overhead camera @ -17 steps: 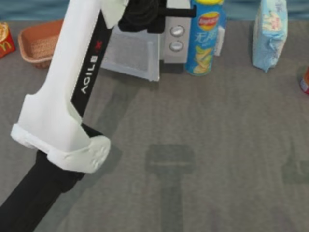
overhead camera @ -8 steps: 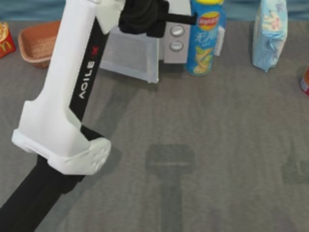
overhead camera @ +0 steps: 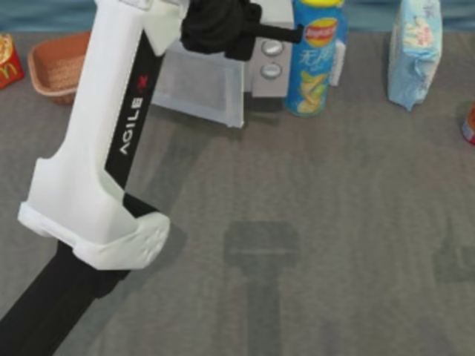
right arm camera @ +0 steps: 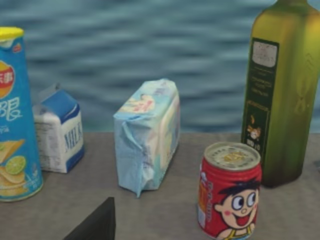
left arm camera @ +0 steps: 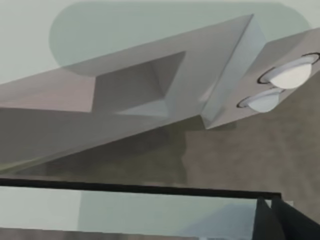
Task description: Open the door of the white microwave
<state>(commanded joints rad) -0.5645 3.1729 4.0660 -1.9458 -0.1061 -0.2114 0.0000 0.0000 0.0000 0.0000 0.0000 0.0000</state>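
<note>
The white microwave (overhead camera: 271, 63) stands at the table's far edge, its two round silver knobs (left arm camera: 290, 75) facing forward. Its door (overhead camera: 200, 89), a pale panel with a grey mesh window, is swung out toward the left front, and the bare cavity (left arm camera: 145, 92) shows behind it. My left gripper (overhead camera: 230, 30) is up at the door's top free edge, open. In the left wrist view the door's pale panel (left arm camera: 150, 210) lies close across the bottom beside one dark finger (left arm camera: 282, 220). My right gripper (right arm camera: 100, 225) is parked at the right, outside the top view.
A brown woven basket (overhead camera: 63, 63) and a red fries carton (overhead camera: 7, 59) sit at the far left. A blue chips can (overhead camera: 315, 59) stands tight against the microwave's right side. Farther right are a milk carton (right arm camera: 57, 130), a blue-white pack (overhead camera: 415, 52), a red can (right arm camera: 230, 190) and an olive bottle (right arm camera: 285, 90).
My left arm has drifted slightly left, and the door has swung a little farther open with it. Nothing else has moved.
</note>
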